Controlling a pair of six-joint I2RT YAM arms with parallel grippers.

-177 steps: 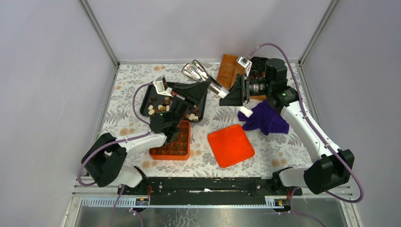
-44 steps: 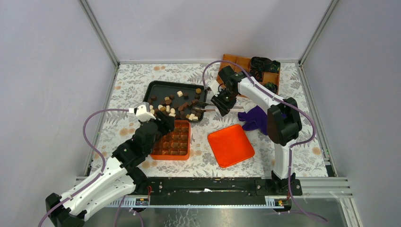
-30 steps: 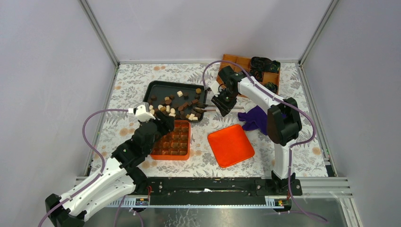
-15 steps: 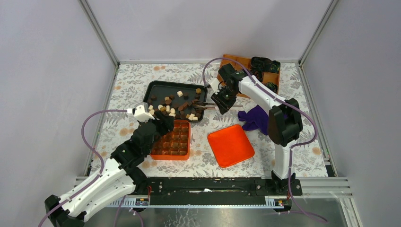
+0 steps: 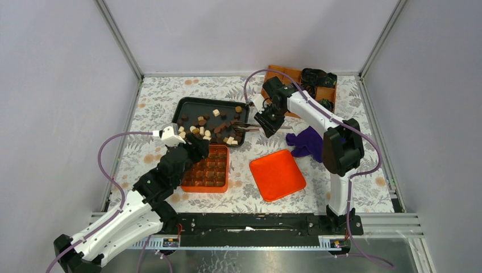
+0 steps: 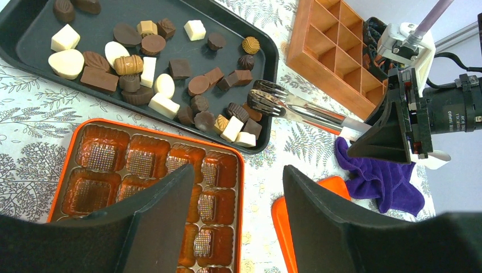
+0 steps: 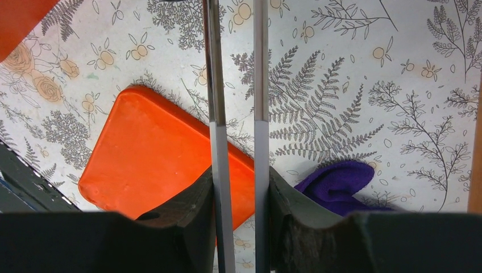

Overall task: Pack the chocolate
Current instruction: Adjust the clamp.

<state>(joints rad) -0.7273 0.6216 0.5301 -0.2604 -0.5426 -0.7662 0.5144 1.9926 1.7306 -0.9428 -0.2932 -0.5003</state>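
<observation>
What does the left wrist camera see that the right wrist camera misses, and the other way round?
Only the left wrist: chocolate pieces on the black tray, the orange box and the tips of the tongs. Only the right wrist: the spot where the right gripper pinches the tongs' two arms. Both: the tongs, the purple cloth, the orange lid and the flowered table cover.

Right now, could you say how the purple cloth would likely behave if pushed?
The purple cloth lies crumpled in soft folds, so it would probably flop and bunch rather than slide whole. It looks thin and light, so a nudge should shift it easily.
</observation>
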